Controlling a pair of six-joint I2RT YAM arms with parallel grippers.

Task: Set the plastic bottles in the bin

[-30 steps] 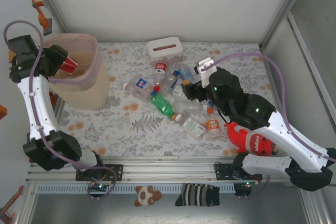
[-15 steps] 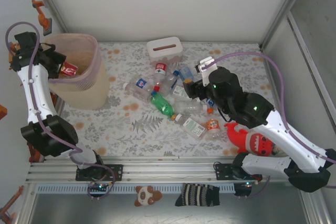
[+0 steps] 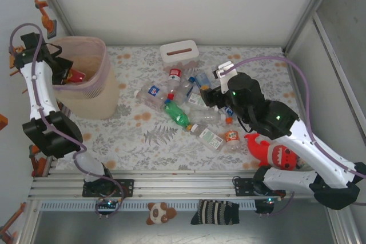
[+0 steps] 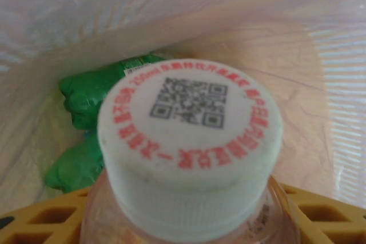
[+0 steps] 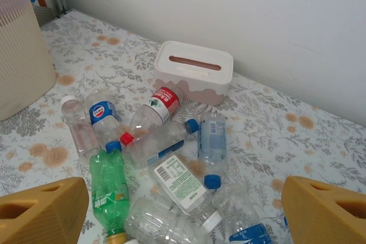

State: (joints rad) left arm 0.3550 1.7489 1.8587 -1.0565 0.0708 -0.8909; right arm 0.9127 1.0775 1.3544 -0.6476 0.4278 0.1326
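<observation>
My left gripper (image 3: pixel 63 71) reaches down into the pinkish bin (image 3: pixel 98 94), shut on a clear plastic bottle with a red label (image 3: pixel 74 75). Its white cap (image 4: pixel 191 135) sits close to the left wrist camera, between the yellow fingers (image 4: pixel 48 215). A green bottle (image 4: pixel 86 101) lies at the bin's bottom. Several plastic bottles lie heaped mid-table, among them a green one (image 3: pixel 176 114) (image 5: pixel 110 190), a red-labelled one (image 5: pixel 157 110) and a white-labelled one (image 5: pixel 180 181). My right gripper (image 3: pixel 214 98) (image 5: pixel 183 221) hovers open above the heap, touching nothing.
A white tissue box (image 3: pixel 179 51) (image 5: pixel 193 71) stands behind the heap. A red plush shark (image 3: pixel 274 152) lies under the right arm at the front right. The bin's latticed wall (image 5: pixel 17 67) shows at the left in the right wrist view.
The left arm has reached further down and the red-labelled bottle has sunk a little lower inside the bin. The right arm has hardly moved.
</observation>
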